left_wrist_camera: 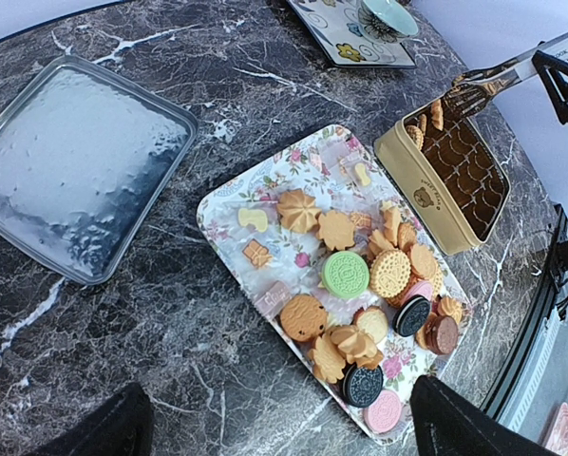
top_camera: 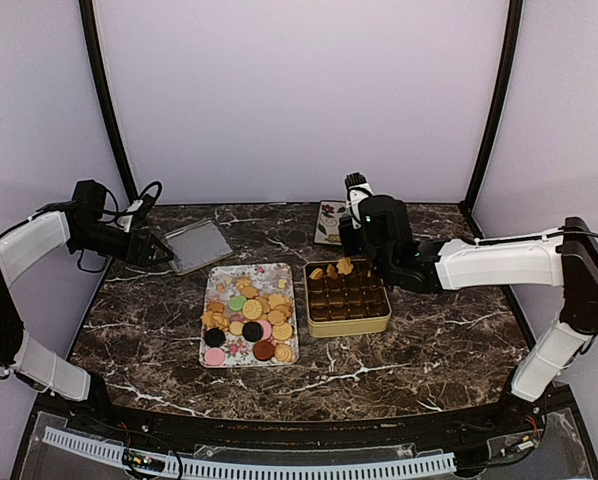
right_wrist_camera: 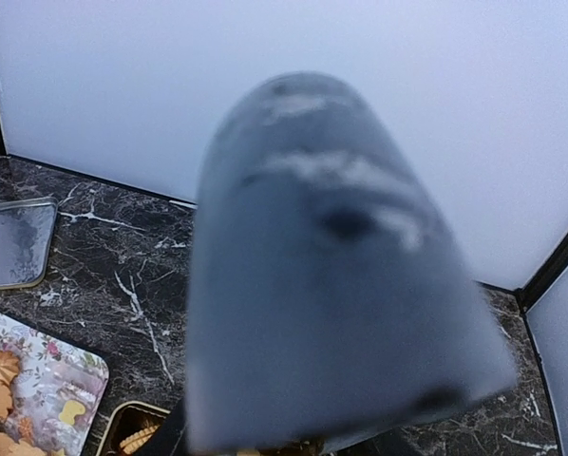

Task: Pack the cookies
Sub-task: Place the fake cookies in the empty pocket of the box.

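The cookies (top_camera: 247, 315) lie heaped on a flowery tray (top_camera: 283, 274); tan, green, pink and dark ones show in the left wrist view (left_wrist_camera: 369, 285). A few tan cookies (top_camera: 335, 269) sit in the far-left cells of the gold tin (top_camera: 350, 322), which also shows in the left wrist view (left_wrist_camera: 422, 204). My right gripper (top_camera: 359, 238) is over the tin's far edge, shut on a grey-handled metal tool (right_wrist_camera: 331, 285) whose slotted tip (left_wrist_camera: 479, 87) reaches the tin. My left gripper (left_wrist_camera: 284, 437) is open and empty, far left (top_camera: 157, 252).
The tin's silver lid (top_camera: 197, 245) lies upturned at the back left, just in front of my left gripper, and shows in the left wrist view (left_wrist_camera: 75, 171). A small flowery dish (top_camera: 329, 222) with a cup stands behind the tin. Lilac walls enclose the marble table.
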`<state>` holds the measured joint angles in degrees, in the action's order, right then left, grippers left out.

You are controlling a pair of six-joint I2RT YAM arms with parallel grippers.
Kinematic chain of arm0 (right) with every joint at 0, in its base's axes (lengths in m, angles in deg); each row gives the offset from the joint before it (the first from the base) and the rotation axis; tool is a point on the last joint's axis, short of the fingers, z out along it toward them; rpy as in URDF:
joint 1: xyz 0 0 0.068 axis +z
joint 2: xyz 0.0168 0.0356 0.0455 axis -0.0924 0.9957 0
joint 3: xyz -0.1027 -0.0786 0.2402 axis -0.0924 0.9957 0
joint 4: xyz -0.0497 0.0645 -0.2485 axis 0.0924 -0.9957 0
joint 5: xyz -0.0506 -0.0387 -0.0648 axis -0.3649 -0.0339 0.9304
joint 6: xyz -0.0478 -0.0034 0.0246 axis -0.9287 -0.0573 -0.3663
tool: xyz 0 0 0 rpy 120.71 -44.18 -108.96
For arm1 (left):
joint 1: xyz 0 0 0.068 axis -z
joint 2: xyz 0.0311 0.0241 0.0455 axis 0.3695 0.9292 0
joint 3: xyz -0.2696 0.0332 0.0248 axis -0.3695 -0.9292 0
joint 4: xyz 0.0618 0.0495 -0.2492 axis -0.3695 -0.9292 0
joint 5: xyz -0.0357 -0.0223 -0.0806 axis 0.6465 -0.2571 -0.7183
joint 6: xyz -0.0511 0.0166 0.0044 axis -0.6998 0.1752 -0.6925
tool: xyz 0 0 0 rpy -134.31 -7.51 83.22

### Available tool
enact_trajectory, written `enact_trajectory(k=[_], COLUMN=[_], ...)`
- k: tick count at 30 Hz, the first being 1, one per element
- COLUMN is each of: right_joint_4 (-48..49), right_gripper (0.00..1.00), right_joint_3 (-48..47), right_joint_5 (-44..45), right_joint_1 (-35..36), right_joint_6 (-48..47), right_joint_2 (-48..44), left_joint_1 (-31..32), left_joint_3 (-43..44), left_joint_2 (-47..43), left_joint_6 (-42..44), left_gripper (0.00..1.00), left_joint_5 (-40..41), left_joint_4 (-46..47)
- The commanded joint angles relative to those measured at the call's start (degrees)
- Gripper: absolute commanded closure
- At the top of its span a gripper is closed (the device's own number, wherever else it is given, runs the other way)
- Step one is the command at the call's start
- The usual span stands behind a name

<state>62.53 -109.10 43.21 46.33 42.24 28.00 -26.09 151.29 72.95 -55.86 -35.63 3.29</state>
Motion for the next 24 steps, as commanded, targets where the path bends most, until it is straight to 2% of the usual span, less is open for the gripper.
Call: enact_trajectory(k=[1,12,24], right_joint_4=[3.9,4.5,4.1], right_gripper=[0.58,0.58,0.60], right_joint_3=[-1.9,-8.6,-8.8], right_joint_5=[-1.1,-2.9,-3.4], right_joint_1=[0.2,2.8,3.0], right_joint_6=[1.2,1.0,5.7], right_joint_2=[-0.6,4.9,8.1], left_joint_1=[-0.5,-0.5,-0.5], left_joint_3=[-0.7,-0.7,-0.5], left_joint_2=[-0.7,-0.8,-0.7], left_joint_6=[0.2,0.6,0.6], left_gripper=[0.03,0.03,0.04], left_joint_5=[-0.9,-0.9,-0.9], left_joint_4=[-0.2,-0.5,-0.6])
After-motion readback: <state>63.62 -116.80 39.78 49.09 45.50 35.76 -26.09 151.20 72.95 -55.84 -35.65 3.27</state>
